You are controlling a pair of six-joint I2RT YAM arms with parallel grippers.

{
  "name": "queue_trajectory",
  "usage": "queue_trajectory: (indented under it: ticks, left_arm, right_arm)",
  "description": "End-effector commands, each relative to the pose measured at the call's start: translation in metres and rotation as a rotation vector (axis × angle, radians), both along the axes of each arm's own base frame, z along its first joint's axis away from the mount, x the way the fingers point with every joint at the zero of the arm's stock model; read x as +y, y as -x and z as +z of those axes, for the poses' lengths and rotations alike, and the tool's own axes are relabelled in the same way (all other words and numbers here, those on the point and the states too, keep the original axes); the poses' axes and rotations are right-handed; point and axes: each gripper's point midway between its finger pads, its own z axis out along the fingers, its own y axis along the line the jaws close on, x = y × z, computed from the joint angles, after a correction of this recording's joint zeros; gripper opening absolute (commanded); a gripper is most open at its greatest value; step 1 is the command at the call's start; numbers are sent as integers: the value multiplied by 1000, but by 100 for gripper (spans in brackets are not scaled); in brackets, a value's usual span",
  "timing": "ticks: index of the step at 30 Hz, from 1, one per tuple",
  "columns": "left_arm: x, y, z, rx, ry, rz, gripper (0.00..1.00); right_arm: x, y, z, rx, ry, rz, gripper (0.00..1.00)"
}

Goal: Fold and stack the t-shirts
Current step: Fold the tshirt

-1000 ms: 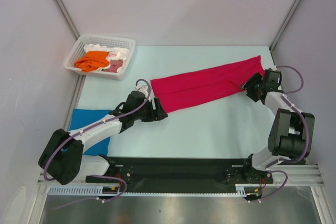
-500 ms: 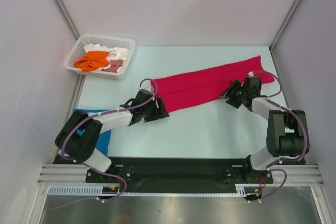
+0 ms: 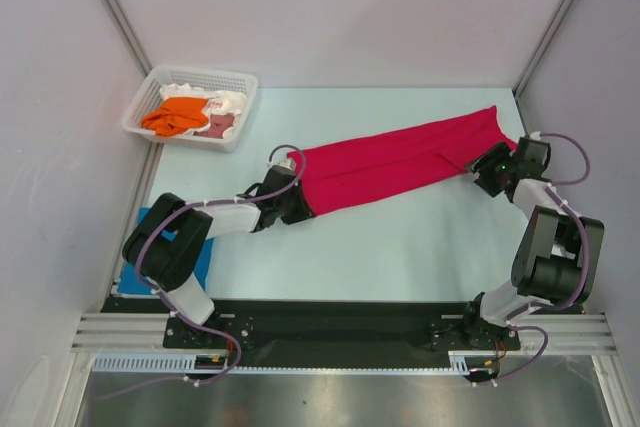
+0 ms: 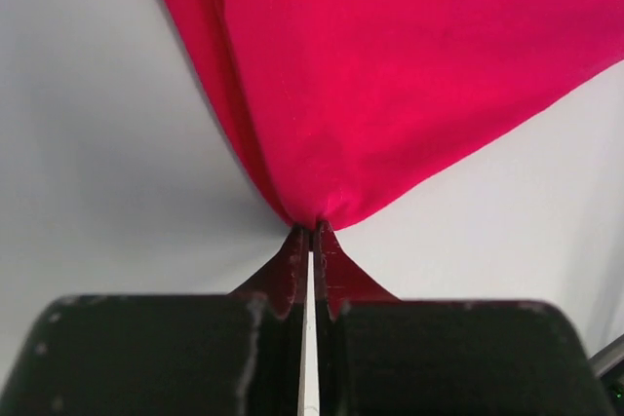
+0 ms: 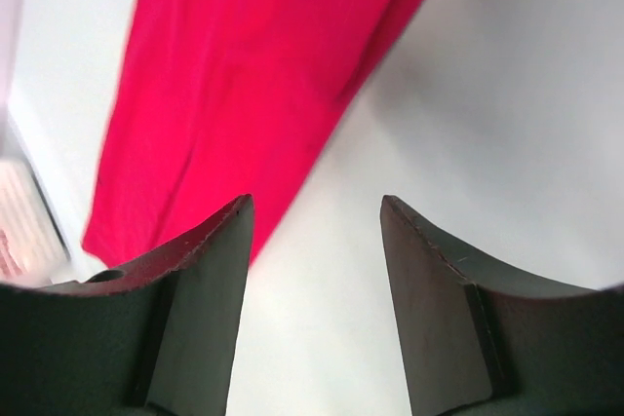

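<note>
A crimson-red t-shirt [image 3: 390,162] lies folded into a long strip slanting across the table. My left gripper [image 3: 298,207] sits at its near-left corner. In the left wrist view this gripper [image 4: 312,231] is shut on a pinch of the red cloth [image 4: 390,75]. My right gripper [image 3: 480,169] stands open at the strip's right end, by the near edge. In the right wrist view it [image 5: 314,204] has bare table between its fingers, with the red cloth [image 5: 234,94] just left of the left finger. A blue t-shirt [image 3: 155,222] lies folded at the near left, partly under the left arm.
A white lattice basket [image 3: 236,78] at the back left holds an orange shirt [image 3: 180,114], a dusty-pink one [image 3: 220,125] and a white one [image 3: 230,100]. Walls stand close on the left, right and far sides.
The left gripper has shut on the red shirt's near-left corner. The right gripper swung left along the strip, then came back to its right end, still open.
</note>
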Motion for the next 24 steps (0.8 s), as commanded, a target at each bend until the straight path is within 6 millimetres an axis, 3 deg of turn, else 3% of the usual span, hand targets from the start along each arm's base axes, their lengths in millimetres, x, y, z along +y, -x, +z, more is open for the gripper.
queue_trajectory:
  ticks: [1, 7, 11, 15, 21, 24]
  left_arm:
    - [-1, 5, -8, 13, -16, -44, 0]
    - [2, 38, -15, 23, -20, -74, 0]
    - [-4, 64, -1, -20, 3, -98, 0]
    - [-5, 90, 4, -33, 11, -120, 1]
    - [-7, 115, 8, -6, 61, -162, 1]
    - [-11, 125, 17, -41, 88, -201, 12]
  right_arm:
    - [-26, -14, 50, -111, 56, -29, 61]
    - [-65, -16, 55, -105, 78, -114, 60]
    - [-77, -20, 57, -114, 71, -130, 60]
    - [-76, -23, 52, -111, 60, -115, 59]
    - [-58, -25, 25, -81, 19, -60, 57]
    - [-49, -25, 8, -67, -8, -45, 56]
